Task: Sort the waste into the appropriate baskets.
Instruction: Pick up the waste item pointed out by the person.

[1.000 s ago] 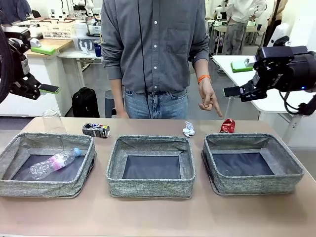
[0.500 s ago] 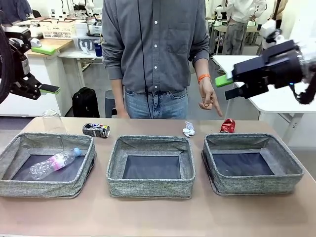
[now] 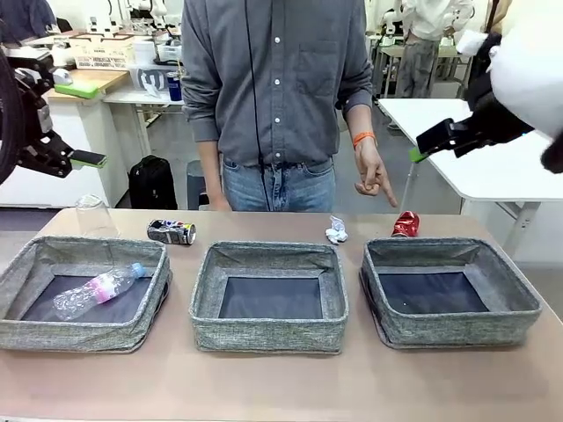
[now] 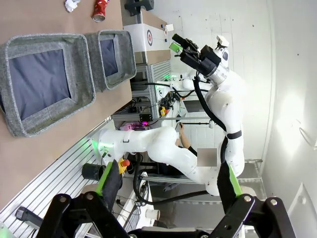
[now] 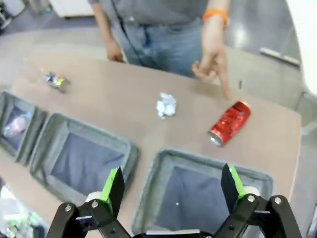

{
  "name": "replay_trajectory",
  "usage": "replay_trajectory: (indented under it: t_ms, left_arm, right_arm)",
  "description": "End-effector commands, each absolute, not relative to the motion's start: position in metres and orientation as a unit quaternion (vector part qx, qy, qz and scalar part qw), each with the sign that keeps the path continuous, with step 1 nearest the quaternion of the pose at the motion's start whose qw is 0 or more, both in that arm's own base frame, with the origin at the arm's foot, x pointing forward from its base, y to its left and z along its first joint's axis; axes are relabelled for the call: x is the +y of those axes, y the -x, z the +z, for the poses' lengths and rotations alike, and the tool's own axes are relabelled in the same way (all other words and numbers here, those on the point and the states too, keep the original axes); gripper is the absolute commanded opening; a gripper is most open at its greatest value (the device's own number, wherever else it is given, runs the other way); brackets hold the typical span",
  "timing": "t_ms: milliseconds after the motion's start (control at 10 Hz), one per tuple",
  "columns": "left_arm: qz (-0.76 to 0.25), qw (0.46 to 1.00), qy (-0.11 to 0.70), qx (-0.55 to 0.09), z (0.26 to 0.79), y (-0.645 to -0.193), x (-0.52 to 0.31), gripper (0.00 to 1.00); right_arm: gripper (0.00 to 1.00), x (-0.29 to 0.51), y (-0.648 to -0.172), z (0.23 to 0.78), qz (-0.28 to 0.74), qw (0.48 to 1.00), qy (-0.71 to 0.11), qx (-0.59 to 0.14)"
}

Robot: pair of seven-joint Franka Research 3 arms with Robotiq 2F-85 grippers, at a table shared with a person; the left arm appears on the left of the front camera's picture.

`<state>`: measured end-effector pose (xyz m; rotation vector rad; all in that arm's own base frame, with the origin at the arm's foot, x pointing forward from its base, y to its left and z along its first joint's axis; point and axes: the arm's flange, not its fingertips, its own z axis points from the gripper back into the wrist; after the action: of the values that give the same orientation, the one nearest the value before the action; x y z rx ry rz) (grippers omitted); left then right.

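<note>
**Left pincer** [image 4: 168, 181]: jaws stood wide apart with nothing between them, raised off the left end of the bench [image 3: 281, 387].

**Right pincer** [image 5: 172, 186]: jaws wide apart, nothing held, high over the right side.

**Baskets, near row:** left basket [image 3: 53, 330], middle basket [image 3: 268, 334] and right basket [image 3: 453, 327] sat side by side.

**Clear plastic bottle** [image 3: 97, 290]: lay on its side inside the left basket.

**Clear plastic cup** [image 3: 92, 215]: stood behind the left basket.

**Dark printed can** [image 3: 171, 231]: lay on its side on the bench, behind the gap between the left and middle baskets.

**Paper wad** [image 3: 336, 231]: sat just behind the middle basket's far right corner.

**Crushed red can** [image 3: 405, 224]: sat just behind the right basket's far left corner.

**Person's hand** [image 3: 371, 180]: at the far edge, forefinger pointed down at the red can without touching it.
</note>
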<state>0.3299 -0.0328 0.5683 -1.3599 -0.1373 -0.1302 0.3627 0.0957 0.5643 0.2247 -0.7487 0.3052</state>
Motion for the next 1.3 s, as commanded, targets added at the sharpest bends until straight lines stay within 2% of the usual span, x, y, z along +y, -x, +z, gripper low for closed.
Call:
replay_trajectory:
  t_ms: [0,100,200,400,600,800,1000,1100,1200]
  left_arm:
    - [-0.057,0.775,0.627,-0.059,0.573,-0.328,-0.034,1.00]
    - [-0.057,0.775,0.627,-0.059,0.573,-0.328,-0.034,1.00]
    - [-0.057,0.775,0.627,-0.059,0.573,-0.328,-0.034,1.00]
    - [-0.057,0.775,0.627,-0.059,0.573,-0.328,-0.034,1.00]
    - [-0.057,0.775,0.627,-0.059,0.573,-0.328,-0.034,1.00]
    - [-0.057,0.775,0.627,-0.059,0.573,-0.328,-0.034,1.00]
    - [-0.057,0.775,0.627,-0.059,0.573,-0.328,-0.034,1.00]
    - [-0.057,0.775,0.627,-0.059,0.573,-0.328,-0.034,1.00]
    - [-0.057,0.775,0.627,-0.059,0.573,-0.328,-0.034,1.00]
  right_arm:
    - [1.00,0.106,-0.361,0.563,0.177,0.903,-0.190,-0.342]
    - [1.00,0.106,-0.361,0.563,0.177,0.903,-0.190,-0.342]
    - [1.00,0.101,-0.362,0.563,0.163,0.911,-0.135,-0.354]
    - [1.00,0.093,-0.385,0.557,0.084,0.941,-0.087,-0.315]
    - [1.00,0.072,-0.443,0.539,0.039,0.961,-0.090,-0.258]
    - [1.00,0.042,-0.516,0.510,0.010,0.971,-0.136,-0.198]
    - [1.00,0.027,-0.557,0.480,0.006,0.970,-0.139,-0.201]
    - [1.00,0.027,-0.570,0.462,0.006,0.979,-0.113,-0.171]
    - [1.00,0.034,-0.565,0.459,0.042,0.978,-0.121,-0.164]
